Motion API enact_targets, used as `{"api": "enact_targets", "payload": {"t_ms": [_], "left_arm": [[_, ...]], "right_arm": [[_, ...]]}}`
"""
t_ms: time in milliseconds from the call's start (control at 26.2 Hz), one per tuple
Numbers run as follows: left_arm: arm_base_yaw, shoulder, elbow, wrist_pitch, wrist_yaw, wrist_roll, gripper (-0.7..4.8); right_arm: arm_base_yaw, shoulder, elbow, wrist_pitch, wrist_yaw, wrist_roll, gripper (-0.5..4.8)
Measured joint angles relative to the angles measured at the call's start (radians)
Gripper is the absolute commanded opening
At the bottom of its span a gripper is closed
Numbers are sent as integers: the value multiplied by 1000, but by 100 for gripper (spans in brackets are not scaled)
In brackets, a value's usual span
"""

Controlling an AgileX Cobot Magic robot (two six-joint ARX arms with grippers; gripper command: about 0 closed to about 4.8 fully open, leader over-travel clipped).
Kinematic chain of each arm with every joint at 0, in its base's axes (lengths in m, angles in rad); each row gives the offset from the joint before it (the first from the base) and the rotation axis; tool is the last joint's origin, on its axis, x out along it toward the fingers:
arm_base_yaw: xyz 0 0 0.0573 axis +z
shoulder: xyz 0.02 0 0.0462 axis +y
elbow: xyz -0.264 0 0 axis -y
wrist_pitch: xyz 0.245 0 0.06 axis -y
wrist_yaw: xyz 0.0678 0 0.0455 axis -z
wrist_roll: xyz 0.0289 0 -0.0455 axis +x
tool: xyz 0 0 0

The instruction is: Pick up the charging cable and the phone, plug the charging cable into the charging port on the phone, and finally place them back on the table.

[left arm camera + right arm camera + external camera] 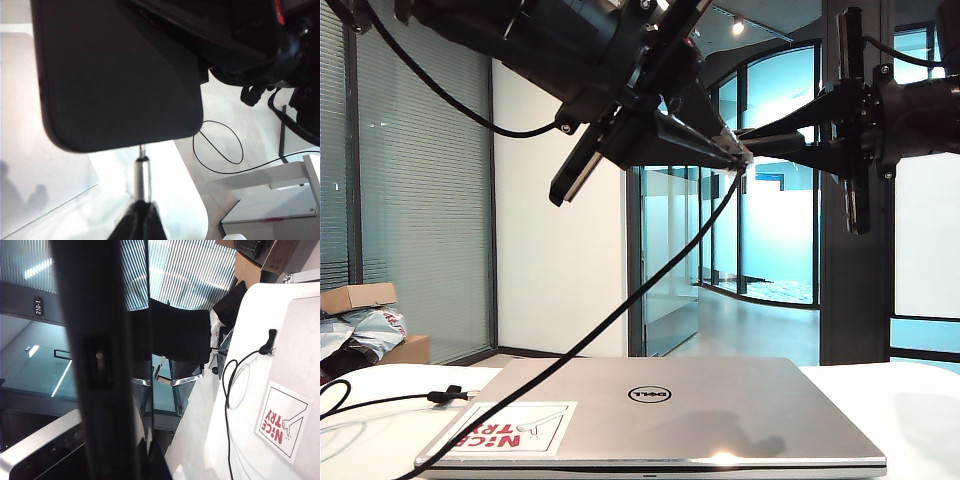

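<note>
Nearest the camera, on the table (360, 440): closed laptop (660, 415), charging cable (570, 350) trailing off its edge.
High above, clear of both: right gripper clamped on the phone (120, 75); left gripper (745, 150) pinching the plug at the phone's short edge.

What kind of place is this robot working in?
Most likely an office: glass partition walls line a corridor, a door plate carries a room number, and a silver Dell laptop lies on the white table.
</note>
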Motion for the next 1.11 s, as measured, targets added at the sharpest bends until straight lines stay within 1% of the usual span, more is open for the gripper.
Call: {"api": "enact_targets", "payload": {"t_ms": [267, 573, 649, 840, 917, 1108], "left_arm": [[0, 0, 0, 5, 0, 0, -7], [0, 0, 0, 13, 7, -2, -7], [0, 0, 0, 18, 9, -18, -7], [0, 0, 0, 36, 10, -24, -7], [0, 0, 0, 40, 11, -45, -7], [0, 0, 0, 66, 11, -68, -7]], "right_arm": [[0, 0, 0, 14, -3, 9, -5], [0, 0, 0, 45, -32, 9, -5], [-4, 0, 0, 55, -34, 9, -5], [-25, 0, 0, 82, -44, 9, -4], [-31, 0, 0, 82, -48, 10, -4], [-33, 0, 0, 114, -45, 38, -4]]}}
